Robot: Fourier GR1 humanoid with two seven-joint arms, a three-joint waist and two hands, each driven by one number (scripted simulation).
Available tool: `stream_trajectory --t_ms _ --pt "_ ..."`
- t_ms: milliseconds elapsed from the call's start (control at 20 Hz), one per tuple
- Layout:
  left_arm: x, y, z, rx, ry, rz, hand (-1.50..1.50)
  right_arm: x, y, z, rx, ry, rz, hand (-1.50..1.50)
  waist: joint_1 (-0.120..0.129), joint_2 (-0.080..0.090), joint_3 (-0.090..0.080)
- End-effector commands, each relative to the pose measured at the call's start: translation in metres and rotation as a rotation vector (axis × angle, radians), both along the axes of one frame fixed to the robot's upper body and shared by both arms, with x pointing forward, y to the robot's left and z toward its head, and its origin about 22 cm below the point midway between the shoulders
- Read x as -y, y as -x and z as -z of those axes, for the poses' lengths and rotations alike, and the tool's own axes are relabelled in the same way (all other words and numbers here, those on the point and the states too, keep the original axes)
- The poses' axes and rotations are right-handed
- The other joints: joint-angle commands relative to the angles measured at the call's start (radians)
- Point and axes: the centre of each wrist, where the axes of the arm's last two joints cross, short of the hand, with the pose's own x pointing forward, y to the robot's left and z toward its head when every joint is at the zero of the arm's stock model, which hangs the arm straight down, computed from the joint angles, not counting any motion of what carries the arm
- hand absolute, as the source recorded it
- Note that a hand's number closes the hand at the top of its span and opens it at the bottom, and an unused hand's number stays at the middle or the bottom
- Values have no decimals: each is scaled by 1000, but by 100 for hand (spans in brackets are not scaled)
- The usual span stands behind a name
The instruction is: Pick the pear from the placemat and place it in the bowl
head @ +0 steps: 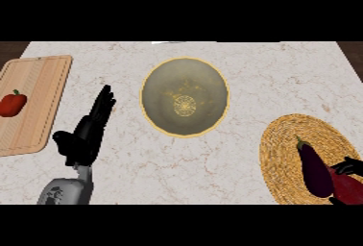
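Purple eggplant (314, 169) beside pear (349, 188) on placemat (284, 144), red pepper (12, 103) on board (39, 81)

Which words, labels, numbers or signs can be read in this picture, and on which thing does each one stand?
None: no readable text.
The bowl, cutting board, placemat, eggplant and red pepper carry no writing; the bowl's gold centre is a pattern.
The red fruit in the right hand is plain too.
Dark marks on the left forearm are too blurred to read.
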Motion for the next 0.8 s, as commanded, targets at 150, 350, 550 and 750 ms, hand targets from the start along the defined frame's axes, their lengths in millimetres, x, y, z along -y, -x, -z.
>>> stream_trajectory --t_ms 150,350,550,750 --pt "8 -4 -7 5 -11 24 0 -146 -53 -7 232 -113 -4 150 45 -1 5" --pt "20 -6 -10 10 -8 80 0 -205 -78 -32 383 -138 -4 150 108 -2 0" --pt "28 -7 -11 9 -6 112 0 -247 -93 -67 568 -84 13 150 129 -6 1" --pt "30 -9 -10 1 -14 128 0 -285 -101 -100 728 8 54 150 130 -6 -4"
